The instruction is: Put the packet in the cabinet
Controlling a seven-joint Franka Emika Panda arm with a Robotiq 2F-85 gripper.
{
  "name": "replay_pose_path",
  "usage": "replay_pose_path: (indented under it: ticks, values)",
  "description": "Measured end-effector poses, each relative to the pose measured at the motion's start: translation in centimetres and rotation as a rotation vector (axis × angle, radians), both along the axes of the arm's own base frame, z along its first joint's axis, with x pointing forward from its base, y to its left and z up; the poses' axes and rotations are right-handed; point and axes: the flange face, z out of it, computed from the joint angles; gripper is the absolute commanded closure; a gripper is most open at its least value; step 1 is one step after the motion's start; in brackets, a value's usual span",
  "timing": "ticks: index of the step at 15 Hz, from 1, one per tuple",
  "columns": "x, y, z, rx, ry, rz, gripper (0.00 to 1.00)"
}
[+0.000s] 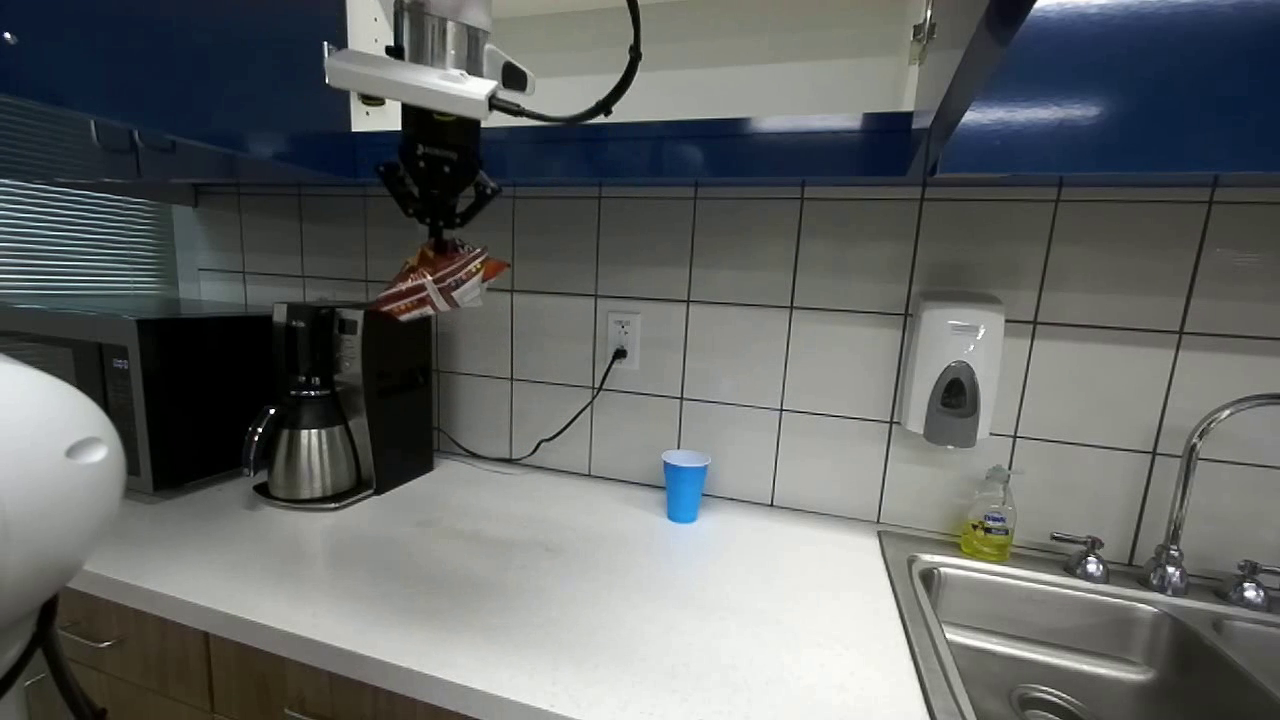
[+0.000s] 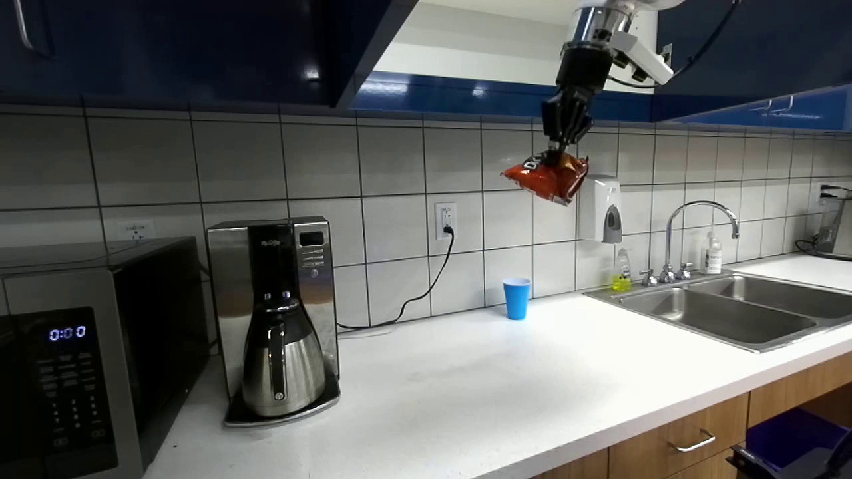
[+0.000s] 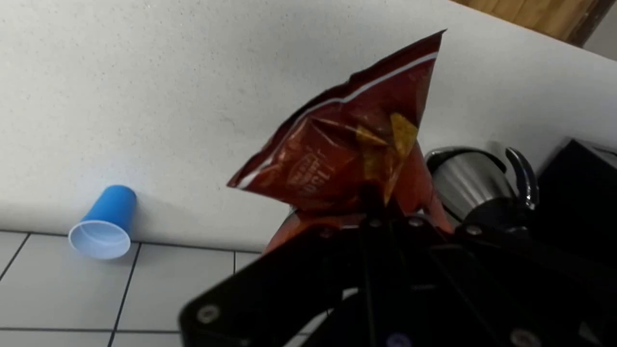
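The packet (image 1: 432, 285) is a small red crinkly bag with whitish markings. It also shows in an exterior view (image 2: 551, 179) and fills the middle of the wrist view (image 3: 313, 159). My gripper (image 1: 437, 238) points down and is shut on the packet, pinching it near its middle. The gripper also shows in an exterior view (image 2: 556, 148) and in the wrist view (image 3: 378, 205). The packet hangs in the air, high above the counter. The cabinet (image 1: 700, 148) stands open, with its white interior showing, also in an exterior view (image 2: 426, 93). In the pictures, the packet appears below the cabinet's bottom edge.
A blue cup (image 1: 685, 488) stands on the white counter (image 1: 560, 590) by the tiled wall. A coffee maker (image 2: 276, 319) and a microwave (image 2: 100, 352) stand at one end. A sink (image 1: 1050, 640), a soap bottle (image 1: 990, 520) and a wall dispenser (image 1: 955, 370) are toward the other end.
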Motion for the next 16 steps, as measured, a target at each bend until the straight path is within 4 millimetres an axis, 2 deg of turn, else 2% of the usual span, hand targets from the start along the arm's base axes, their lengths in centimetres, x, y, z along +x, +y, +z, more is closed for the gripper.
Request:
replay_pose_path:
  ticks: [4, 7, 12, 16]
  values:
    - [-0.1, 0.6, 5.7, 0.071, -0.121, 0.007, 1.00]
    - [0.2, 1.2, 9.2, 0.112, -0.213, 0.010, 1.00]
    - [1.6, 2.0, 13.5, 0.162, -0.339, 0.005, 1.00]
    - [3.1, 2.1, 15.7, 0.184, -0.402, -0.022, 1.00]
